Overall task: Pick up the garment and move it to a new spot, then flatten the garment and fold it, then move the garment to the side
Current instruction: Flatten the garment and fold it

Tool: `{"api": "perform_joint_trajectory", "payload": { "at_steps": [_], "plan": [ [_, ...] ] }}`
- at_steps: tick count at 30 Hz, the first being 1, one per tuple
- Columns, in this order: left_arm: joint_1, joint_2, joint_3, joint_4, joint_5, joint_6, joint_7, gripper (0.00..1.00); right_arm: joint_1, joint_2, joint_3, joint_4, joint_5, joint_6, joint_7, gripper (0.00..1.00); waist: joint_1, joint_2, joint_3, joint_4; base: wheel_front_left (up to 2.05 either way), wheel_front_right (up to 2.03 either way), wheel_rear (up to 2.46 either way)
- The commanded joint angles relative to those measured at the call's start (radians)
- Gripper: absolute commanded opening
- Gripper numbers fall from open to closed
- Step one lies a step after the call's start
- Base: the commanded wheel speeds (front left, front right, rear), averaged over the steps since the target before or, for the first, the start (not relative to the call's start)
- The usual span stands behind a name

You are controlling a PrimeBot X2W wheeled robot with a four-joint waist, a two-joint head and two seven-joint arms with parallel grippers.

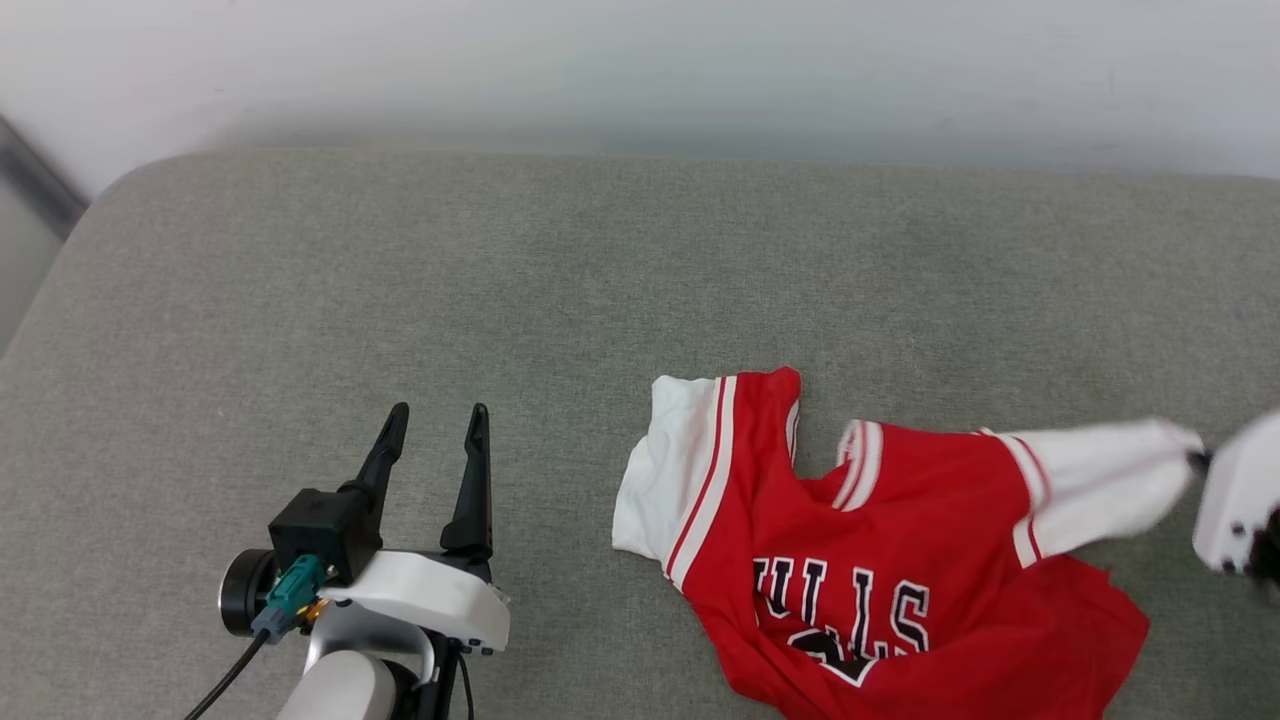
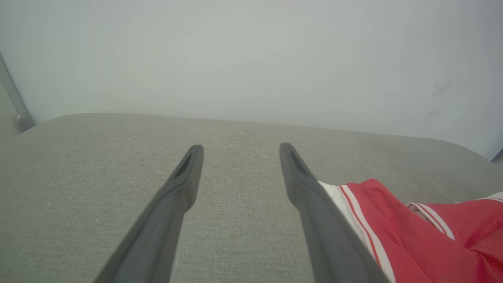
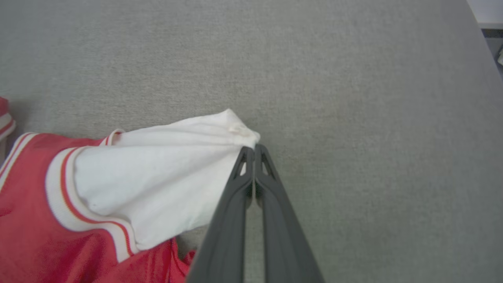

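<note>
I have the garment (image 1: 880, 560) lying crumpled on the grey padded surface (image 1: 560, 270), toward my right side and low in the head view. It is a red jersey, chest up. Its black, white-outlined lettering is partly in sight, and its lower part is cut off by the bottom of the picture. One white sleeve (image 1: 668, 460) with red-and-white striped trim lies flat on the side toward my left arm. The other white sleeve (image 3: 157, 177) is drawn out to the right, away from the body of the shirt.

My right gripper (image 3: 254, 151) sits at the tip of that stretched sleeve. Its fingers are pressed together, and the cloth bunches to a point right at their tips. It looks pinched between them, though the tips hide the exact contact. In the head view that gripper is blurred at the right edge.

My left gripper (image 1: 438, 412) is over bare surface at the lower left, apart from the jersey. Its fingers are spread wide with nothing between them, pointing toward the pale wall (image 2: 251, 59) at the far side.
</note>
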Motion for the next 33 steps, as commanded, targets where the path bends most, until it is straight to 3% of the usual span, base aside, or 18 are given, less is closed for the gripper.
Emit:
{"api": "perform_joint_trajectory", "payload": {
  "at_steps": [1,5,6,7,13,22,27,33],
  "plan": [
    [0.013,0.001,-0.002,-0.002,-0.003,0.003,0.004,1.0,0.049,0.02,-0.053,0.026,-0.031,0.0,0.006,0.0,-0.0001,0.0,-0.002,-0.002,0.0,0.0,0.0],
    [0.017,0.008,0.001,-0.006,-0.008,0.008,0.011,1.0,0.133,0.08,-0.154,0.087,-0.063,0.0,-0.023,0.0,-0.0001,0.0,-0.001,-0.007,0.0,0.0,0.0],
    [0.016,0.009,0.002,-0.008,-0.009,0.01,0.013,1.0,0.144,0.093,-0.166,0.104,-0.072,0.0,-0.041,0.44,-0.0001,0.0,0.001,-0.009,0.0,0.0,0.0],
    [0.016,0.01,0.002,-0.009,-0.01,0.011,0.015,1.0,0.152,0.105,-0.171,0.12,-0.079,0.0,-0.059,1.0,-0.0001,0.0,0.002,-0.011,0.0,0.0,0.0],
    [0.031,0.023,0.006,-0.006,-0.015,0.018,0.022,1.0,0.142,0.148,-0.176,0.121,-0.091,0.0,-0.268,1.0,-0.0001,0.0,-0.012,-0.023,0.0,0.0,0.0],
    [0.078,0.039,0.018,-0.009,-0.03,0.037,0.034,1.0,0.223,0.187,-0.131,-0.065,-0.154,0.0,-0.546,1.0,-0.0001,0.0,-0.08,-0.047,0.0,0.0,0.0],
    [0.104,0.055,0.028,-0.021,-0.036,0.052,0.048,1.0,0.28,0.231,-0.086,-0.204,-0.199,0.0,-0.611,1.0,-0.0001,0.0,-0.108,-0.06,0.0,0.0,0.0],
    [0.118,0.077,0.037,-0.038,-0.037,0.067,0.071,1.0,0.368,0.28,-0.013,-0.367,-0.222,0.0,-0.598,1.0,-0.0001,0.0,-0.13,-0.082,0.0,0.0,0.0]
  ]
}}
